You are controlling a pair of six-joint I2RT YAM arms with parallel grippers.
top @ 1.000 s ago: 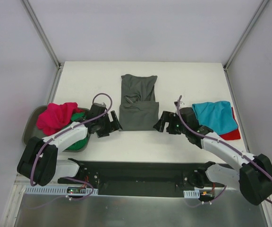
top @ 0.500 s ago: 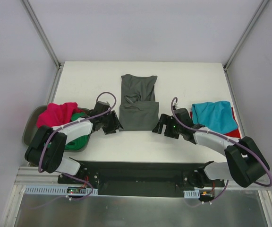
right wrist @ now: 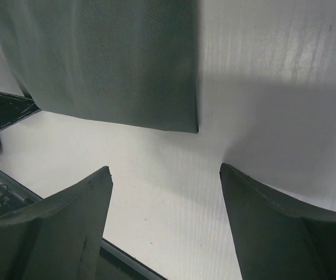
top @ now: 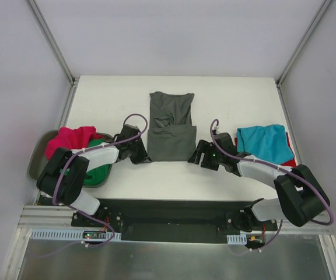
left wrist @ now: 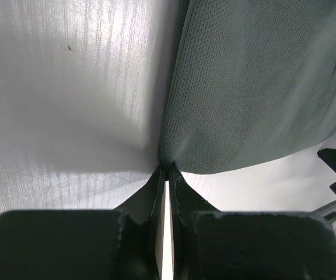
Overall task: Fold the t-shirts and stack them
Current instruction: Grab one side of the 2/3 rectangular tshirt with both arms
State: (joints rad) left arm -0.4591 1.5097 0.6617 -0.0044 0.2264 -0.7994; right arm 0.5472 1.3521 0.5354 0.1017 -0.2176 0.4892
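The top external camera is looking down from above and behind the arms, covering the whole desk (top: 109, 99) from afar. The left wrist camera is looking along the left fingers (left wrist: 185, 198), close against the near left corner of the dark grey t-shirt (left wrist: 255, 87). The right wrist camera is looking between the right fingers (right wrist: 273, 233) at its near right corner. All three are sharing that near edge.

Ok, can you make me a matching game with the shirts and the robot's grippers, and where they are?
1 pink shirt
2 teal shirt
3 left gripper
4 right gripper

A open, beside the dark grey shirt
B piled in the tray
C lying on the red shirt
D shut on the dark grey shirt's corner

Pairs: 1-B, 2-C, 3-D, 4-A
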